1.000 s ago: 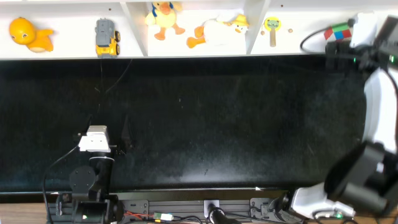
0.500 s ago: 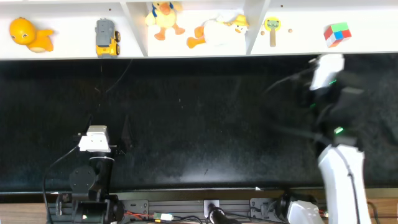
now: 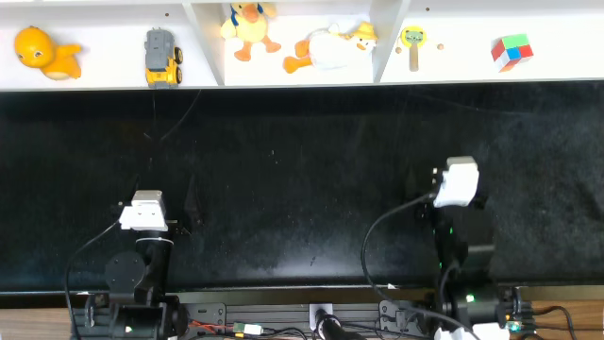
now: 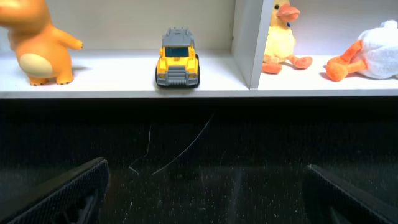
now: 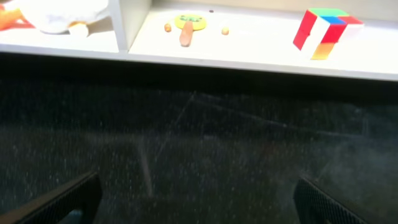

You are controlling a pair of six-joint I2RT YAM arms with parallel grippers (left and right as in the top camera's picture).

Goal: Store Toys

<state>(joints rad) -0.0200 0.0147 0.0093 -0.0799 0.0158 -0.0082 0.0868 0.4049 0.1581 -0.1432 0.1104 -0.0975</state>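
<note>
1. The left gripper (image 4: 205, 200) has its jaws spread wide with nothing between them. Its two dark fingers (image 4: 68, 190) stand apart over the black mat (image 4: 205, 149).
2. Straight ahead of the left jaws, well apart from them, the yellow truck (image 4: 178, 57) sits on the white shelf (image 4: 112, 93), facing the gripper.
3. Left of the truck in the same compartment is the orange toy (image 4: 37, 40). Past the divider (image 4: 249, 43) on the right are the yellow duck (image 4: 283, 34) and the white plush duck (image 4: 373, 50).
4. The right gripper (image 5: 196, 202) is likewise spread wide and grips nothing. Its fingers (image 5: 62, 199) are over bare mat.
5. Ahead of the right jaws, well apart, the green rattle (image 5: 186, 26) lies flat on the shelf. The colour cube (image 5: 326, 32) stands farther right in the same compartment, turned at an angle.
6. In the top view both grippers hover above the mat, left (image 3: 143, 212) and right (image 3: 458, 181), each far from the shelf and touching no toy.
</note>
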